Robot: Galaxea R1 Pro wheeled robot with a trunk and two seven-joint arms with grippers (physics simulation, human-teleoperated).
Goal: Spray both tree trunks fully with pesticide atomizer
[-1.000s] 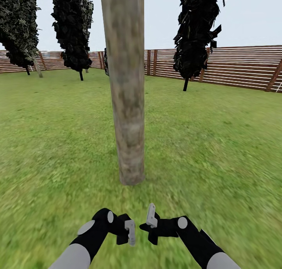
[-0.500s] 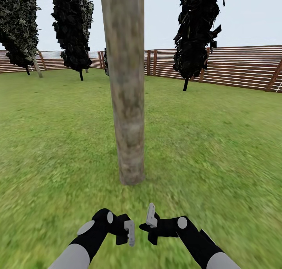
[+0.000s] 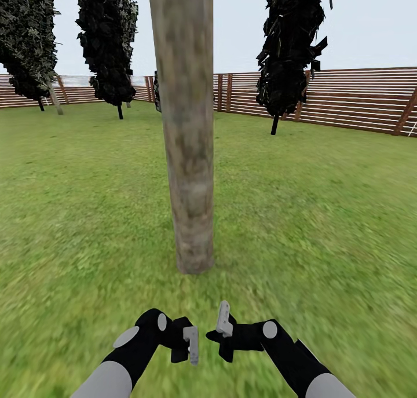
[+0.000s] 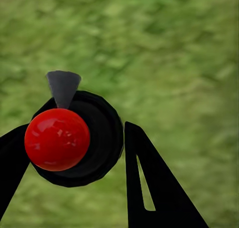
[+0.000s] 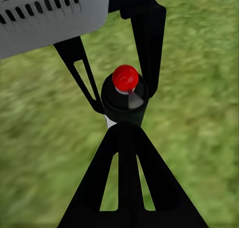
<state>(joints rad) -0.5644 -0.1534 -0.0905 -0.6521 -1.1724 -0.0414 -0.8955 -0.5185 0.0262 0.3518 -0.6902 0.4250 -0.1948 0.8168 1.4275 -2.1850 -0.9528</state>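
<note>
Left gripper [image 4: 74,153] jaws hold the pesticide atomizer [image 4: 74,138] low before the tree trunk [image 3: 186,126], right gripper [image 3: 223,328] jaws unclear; spraying step, next likely raise and aim nozzle at trunk

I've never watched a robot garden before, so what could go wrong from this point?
1. The left gripper pinches the round atomizer from two sides only, so it might twist or slip.
2. The shut right gripper sits close beside the bottle and could knock it.
3. The tree trunk runs up past the head view's top, so its upper part may go unsprayed.
</note>
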